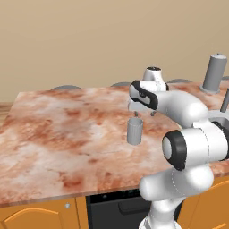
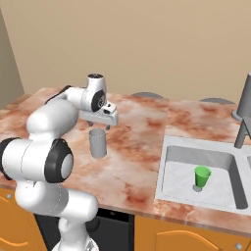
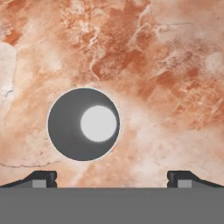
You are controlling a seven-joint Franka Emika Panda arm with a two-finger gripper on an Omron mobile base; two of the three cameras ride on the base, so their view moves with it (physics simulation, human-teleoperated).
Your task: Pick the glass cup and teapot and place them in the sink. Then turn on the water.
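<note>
Reddish marbled stone makes up the tabletop [image 2: 142, 147], set over orange cabinet fronts with a plain beige wall behind; no writing or label can be read on anything. On the stone stands the glass cup [image 2: 97, 142], a grey see-through tumbler, upright and with nothing in it; the hand view looks straight down its round mouth to a pale bottom. To the right, let into the tabletop, lies the sink [image 2: 169, 164], light grey; in its near basin stands a small bright green cup [image 2: 201, 176], upright, well apart from the tumbler. Behind the sink rises the tall grey tap [image 2: 245, 100] with a domed cap; no water shows. The claw [image 2: 99, 122] hangs just above the glass cup, pointing down, its jaws spread wide and holding nothing; in the hand view its two dark fingertips [image 3: 43, 178] stand far apart, and the cup's mouth sits above them, nearer the left one, touching neither.
</note>
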